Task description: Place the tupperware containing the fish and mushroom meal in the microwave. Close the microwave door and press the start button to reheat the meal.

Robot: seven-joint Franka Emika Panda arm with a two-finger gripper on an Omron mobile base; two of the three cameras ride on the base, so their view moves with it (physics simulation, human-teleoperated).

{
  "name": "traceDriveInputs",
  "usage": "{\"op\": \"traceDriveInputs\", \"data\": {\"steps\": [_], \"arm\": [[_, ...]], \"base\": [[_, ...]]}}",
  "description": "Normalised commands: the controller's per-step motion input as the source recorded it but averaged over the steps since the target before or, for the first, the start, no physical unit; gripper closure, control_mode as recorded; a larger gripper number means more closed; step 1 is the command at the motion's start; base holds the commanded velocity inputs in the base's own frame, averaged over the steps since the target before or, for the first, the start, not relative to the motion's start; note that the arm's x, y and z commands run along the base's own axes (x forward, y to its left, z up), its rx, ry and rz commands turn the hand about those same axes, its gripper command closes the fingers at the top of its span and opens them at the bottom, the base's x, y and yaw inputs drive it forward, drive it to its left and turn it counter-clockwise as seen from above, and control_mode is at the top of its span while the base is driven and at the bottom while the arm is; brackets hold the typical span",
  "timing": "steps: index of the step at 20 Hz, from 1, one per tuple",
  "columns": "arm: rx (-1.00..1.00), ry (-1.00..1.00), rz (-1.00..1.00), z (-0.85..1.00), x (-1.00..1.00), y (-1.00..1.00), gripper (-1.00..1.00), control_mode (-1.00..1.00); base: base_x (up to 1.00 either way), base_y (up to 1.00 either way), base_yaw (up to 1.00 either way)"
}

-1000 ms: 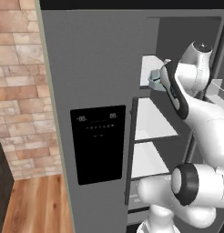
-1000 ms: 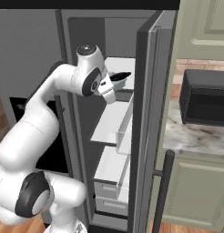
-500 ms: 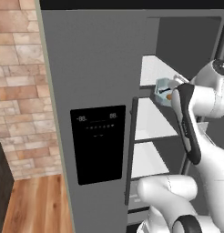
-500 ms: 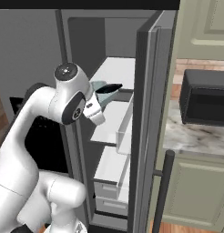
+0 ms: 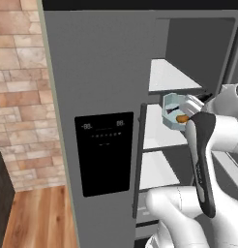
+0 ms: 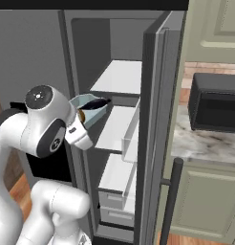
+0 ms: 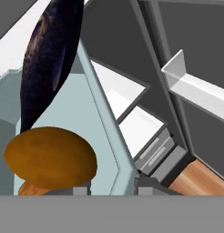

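1. Brick wall [image 5: 17,97] takes up the far left of the left base view, with a wooden floor [image 5: 41,218] below it.
2. Next comes the closed grey fridge door [image 5: 99,72], which carries a black dispenser panel [image 5: 104,152].
3. To its right the fridge compartment stands open, showing white shelves [image 5: 167,75] stacked one above another; drawers [image 6: 112,210] sit at the bottom in the right base view.
4. The tupperware [image 5: 175,112] hangs in the air just in front of the shelf edges, held at the end of the white arm, tilted so that its open top faces the camera.
5. Inside it lies the fish and mushroom meal [image 7: 45,113]: in the hand view an orange-brown mushroom cap rests low in the tub and a long dark fish leans up along the pale-blue wall.
6. The gripper [image 5: 191,104] sits against the tub's rim; its jaws are closed on the rim.
7. The open fridge door [image 6: 160,110] rises right of the shelves in the right base view.
8. Farther right, well apart from the tub, the microwave [image 6: 217,103] stands on a marble counter [image 6: 205,146] with its dark cavity open, above pale green cabinets [image 6: 208,196].
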Motion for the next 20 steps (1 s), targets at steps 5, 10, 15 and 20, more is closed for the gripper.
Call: {"op": "traceDriveInputs", "data": {"steps": [5,10,15,20], "arm": [[0.0,-0.06,0.0,0.02,-0.11,0.01,1.0,-1.0],[0.0,0.0,0.0,0.0,0.0,0.0,1.0,1.0],[0.0,0.0,0.0,0.0,0.0,0.0,1.0,1.0],[0.0,0.0,0.0,0.0,0.0,0.0,1.0,1.0]], "base": [[0.0,0.0,0.0],[0.0,0.0,0.0],[-0.54,0.12,0.01],[-0.69,0.62,0.01]]}}
